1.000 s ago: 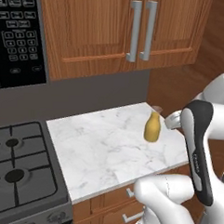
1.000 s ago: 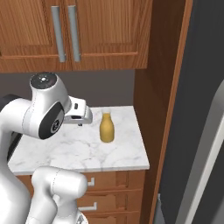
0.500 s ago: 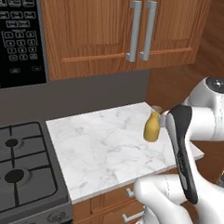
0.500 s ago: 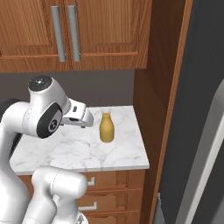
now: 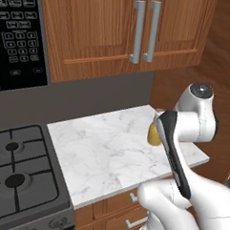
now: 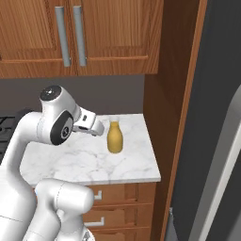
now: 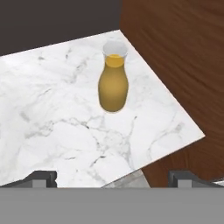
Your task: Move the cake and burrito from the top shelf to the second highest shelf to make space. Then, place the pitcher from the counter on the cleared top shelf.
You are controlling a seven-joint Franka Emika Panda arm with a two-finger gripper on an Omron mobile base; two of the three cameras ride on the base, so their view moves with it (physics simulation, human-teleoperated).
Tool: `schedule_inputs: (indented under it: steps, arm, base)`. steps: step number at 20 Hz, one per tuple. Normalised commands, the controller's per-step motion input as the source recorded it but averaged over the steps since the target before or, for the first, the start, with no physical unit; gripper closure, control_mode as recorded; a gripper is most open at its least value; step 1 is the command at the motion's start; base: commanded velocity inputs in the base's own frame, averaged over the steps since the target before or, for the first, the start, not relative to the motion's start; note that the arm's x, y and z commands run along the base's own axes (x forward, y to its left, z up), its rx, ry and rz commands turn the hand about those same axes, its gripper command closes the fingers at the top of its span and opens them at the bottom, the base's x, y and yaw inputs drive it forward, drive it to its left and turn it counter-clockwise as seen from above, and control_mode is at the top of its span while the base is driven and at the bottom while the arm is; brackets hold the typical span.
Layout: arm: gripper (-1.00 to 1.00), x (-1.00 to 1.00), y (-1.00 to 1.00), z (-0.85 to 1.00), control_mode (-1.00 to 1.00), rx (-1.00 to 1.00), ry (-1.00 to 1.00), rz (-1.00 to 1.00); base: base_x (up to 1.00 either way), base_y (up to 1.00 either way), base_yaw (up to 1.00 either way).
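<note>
**Pitcher waits on the counter, hand not yet on it**

Left base view: the pitcher point(image 5: 154, 134) stands on the counter point(image 5: 110, 150) near the far right corner, half hidden behind the white arm; the black stove point(image 5: 18, 169) is on the left.

Right base view: the pitcher stands up straight, close to the wooden wall point(image 6: 167, 94); the gripper point(image 6: 94, 127) is just beside it, not touching; I cannot tell how wide it is here.

Hand view: the two finger tips point(image 7: 41, 177) sit far apart, so the gripper is wide and holds nothing; the pitcher is ahead, full of yellow drink. It looks like glass; likely heavy, smooth and easy to break or spill. The fat belly may slip; the thin neck under the rim looks best to hold.
</note>
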Motion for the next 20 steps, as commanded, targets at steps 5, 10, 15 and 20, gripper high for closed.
schedule_inputs:
  steps: [5, 10, 15, 20]
  arm:
    - [-1.0, 0.43, -0.01, -0.35, -1.0, 0.0, -0.02, -0.03]
    - [-1.0, 0.33, -0.13, -0.38, -1.0, 0.0, -0.03, 0.0]
    - [-1.0, 0.28, -0.24, -0.18, -1.0, 0.0, -0.01, 0.0]
    - [-1.0, 0.15, -0.21, 0.0, -1.0, 0.0, -0.07, 0.0]
  base:
    - [0.0, 0.0, 0.0]
    - [0.0, 0.0, 0.0]
    - [0.0, 0.0, 0.0]
    - [0.0, 0.0, 0.0]
